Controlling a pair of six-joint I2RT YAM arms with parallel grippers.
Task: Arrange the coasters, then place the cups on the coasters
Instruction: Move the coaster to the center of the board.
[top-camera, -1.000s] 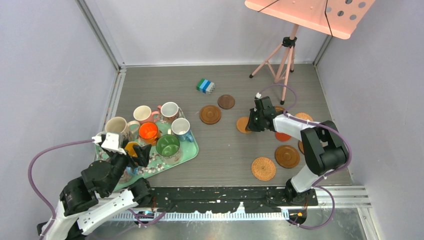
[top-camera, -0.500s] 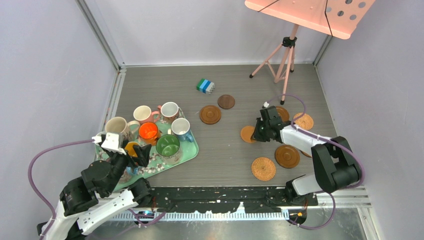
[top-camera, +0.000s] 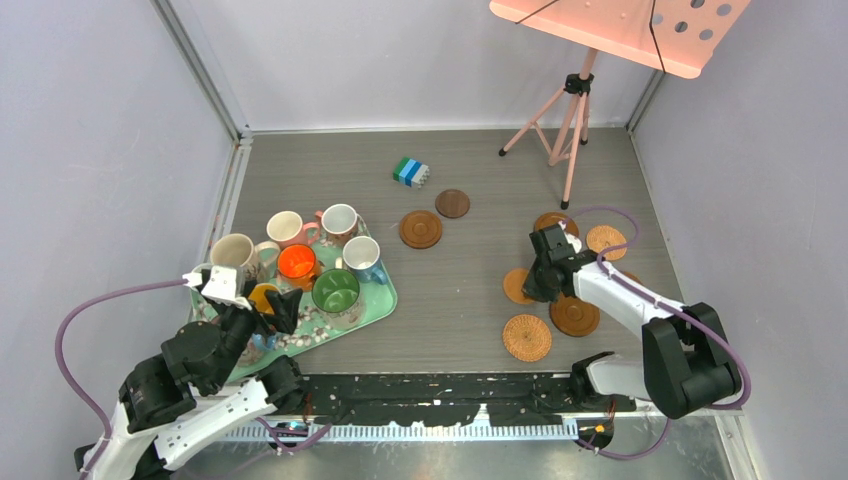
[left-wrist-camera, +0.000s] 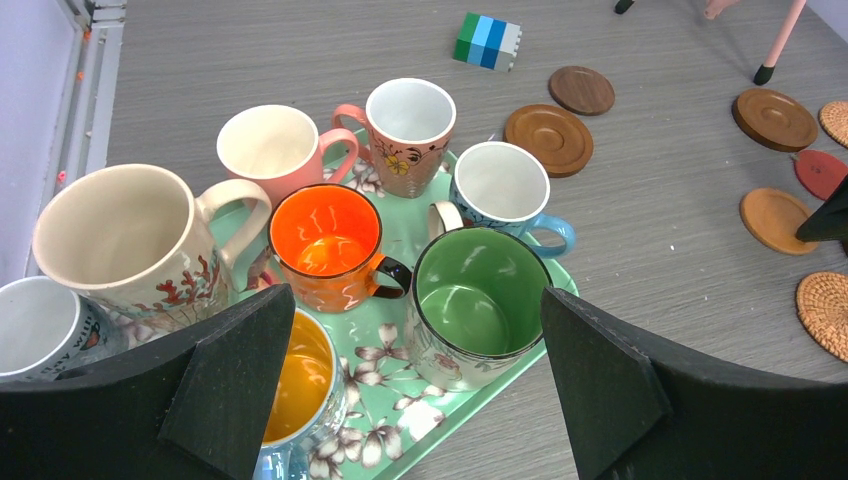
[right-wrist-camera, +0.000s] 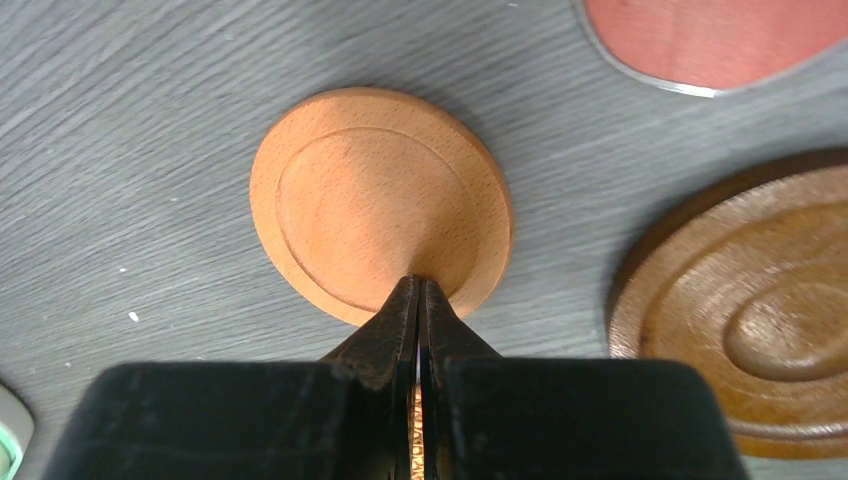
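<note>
My right gripper (right-wrist-camera: 418, 285) is shut, its joined tips pressed down on the near rim of a tan coaster (right-wrist-camera: 380, 200) that lies flat on the table. From above, that tan coaster (top-camera: 517, 285) sits just left of the right gripper (top-camera: 540, 290), between a wicker coaster (top-camera: 526, 337) and a ridged dark brown coaster (top-camera: 575, 314). Several cups stand on the mint tray (left-wrist-camera: 520, 375), among them a green-inside cup (left-wrist-camera: 480, 300) and an orange-inside cup (left-wrist-camera: 325, 240). My left gripper (left-wrist-camera: 415, 295) hangs open over the tray's near edge, holding nothing.
Two brown coasters (top-camera: 421, 229) (top-camera: 452, 203) lie mid-table. Further coasters lie near the right arm: a brown one (top-camera: 555, 222), a wicker one (top-camera: 606, 241) and a red one (right-wrist-camera: 710, 40). A blue-green toy block (top-camera: 411, 172) and a pink music stand (top-camera: 572, 110) stand at the back.
My right gripper has slid the tan coaster toward the near right, closer to the wicker and ridged brown coasters. The left arm has not moved.
</note>
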